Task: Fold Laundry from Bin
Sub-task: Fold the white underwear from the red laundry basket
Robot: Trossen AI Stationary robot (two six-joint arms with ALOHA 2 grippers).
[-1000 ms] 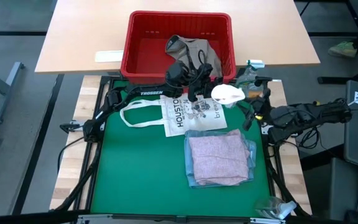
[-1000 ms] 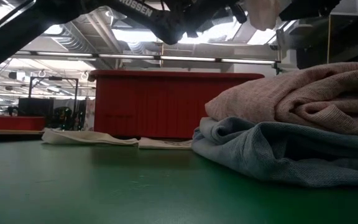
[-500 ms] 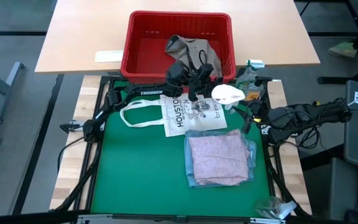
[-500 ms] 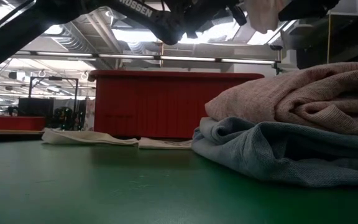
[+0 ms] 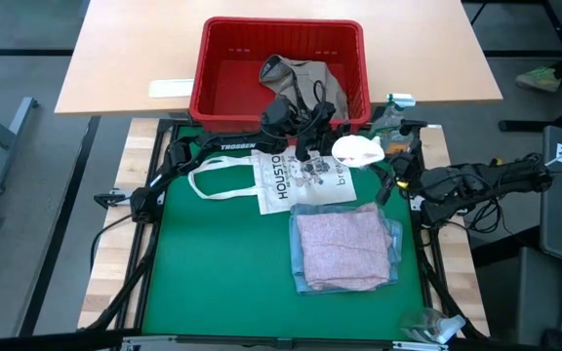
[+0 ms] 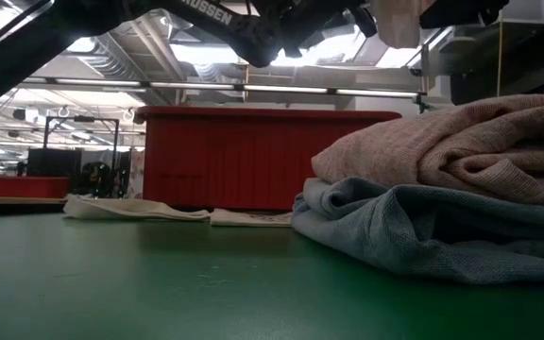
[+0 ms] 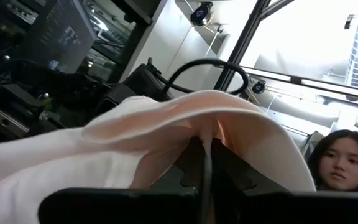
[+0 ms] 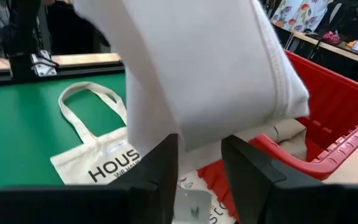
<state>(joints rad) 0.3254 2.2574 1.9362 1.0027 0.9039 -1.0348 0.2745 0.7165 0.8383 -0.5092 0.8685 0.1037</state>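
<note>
A white garment (image 5: 354, 148) hangs in the air over the table's far right part, just in front of the red bin (image 5: 222, 58). My left gripper (image 5: 325, 136) is shut on it from the left. My right gripper (image 5: 386, 168) is open at the garment's right side. In the right wrist view its fingers stand either side of the cloth's lower edge (image 8: 197, 140); whether they touch it I cannot tell. A khaki-grey garment (image 5: 301, 78) lies in the bin. A folded pink piece on a light blue one (image 5: 340, 249) lies on the green mat. My left gripper pinches a fold of the white garment (image 7: 197, 127) between its two shut fingers. The cloth bulges up and around the fingertips in more than one layer. The garment is lifted clear of the table and hangs from the hold (image 6: 395, 19).
The flat white tote bag printed "HOUSTON" (image 5: 296, 175) lies on the mat under the raised garment, its handles toward the left. The folded stack (image 6: 442, 189) fills the mat's right middle. Small items sit at the far right corner (image 5: 398, 112). A person (image 7: 344, 162) shows beyond the table.
My right gripper has stayed about where it was, beside the white garment. My left gripper and the garment have stayed about where they were.
</note>
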